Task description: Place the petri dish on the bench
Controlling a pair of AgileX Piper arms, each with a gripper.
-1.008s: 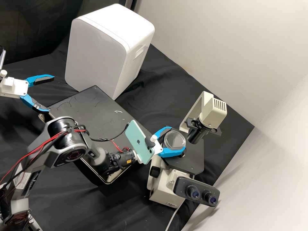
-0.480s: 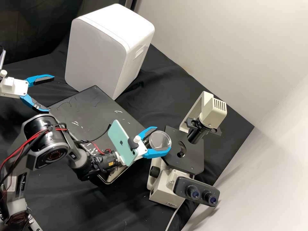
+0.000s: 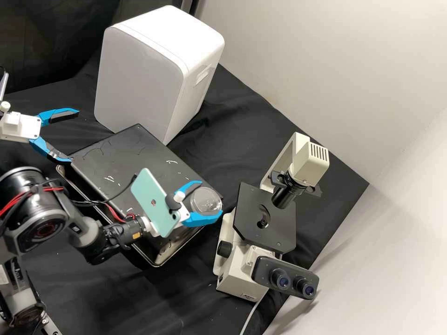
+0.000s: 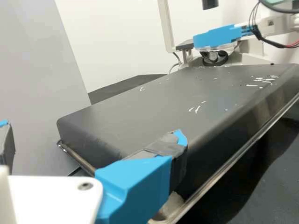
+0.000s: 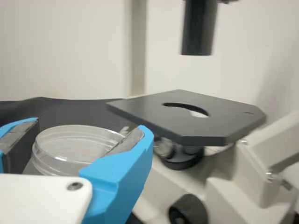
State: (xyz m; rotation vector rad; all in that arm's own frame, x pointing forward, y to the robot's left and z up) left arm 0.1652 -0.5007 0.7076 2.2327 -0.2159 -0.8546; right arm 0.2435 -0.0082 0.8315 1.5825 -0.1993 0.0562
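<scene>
A clear round petri dish (image 3: 205, 201) hangs above the near right corner of the black slab (image 3: 125, 163), held between the blue fingers of my right gripper (image 3: 201, 201), which is shut on it. In the right wrist view the petri dish (image 5: 74, 149) sits between the fingers (image 5: 126, 158), with the microscope stage (image 5: 196, 116) beyond it. My left gripper (image 3: 56, 134) is open at the slab's far left corner, one finger (image 4: 140, 182) beside the slab's edge (image 4: 154, 135). The left wrist view shows the right gripper (image 4: 219, 38) with the dish far off.
A microscope (image 3: 265, 232) with a black stage (image 3: 267, 223) and two eyepieces stands at the right. A white box-shaped appliance (image 3: 156, 65) stands at the back. The slab lies in a metal tray (image 3: 160, 255) on black cloth (image 3: 242, 130). A white wall rises to the right.
My right gripper has carried the petri dish off the microscope stage and leftward, to above the slab's corner. The left gripper has stayed put.
</scene>
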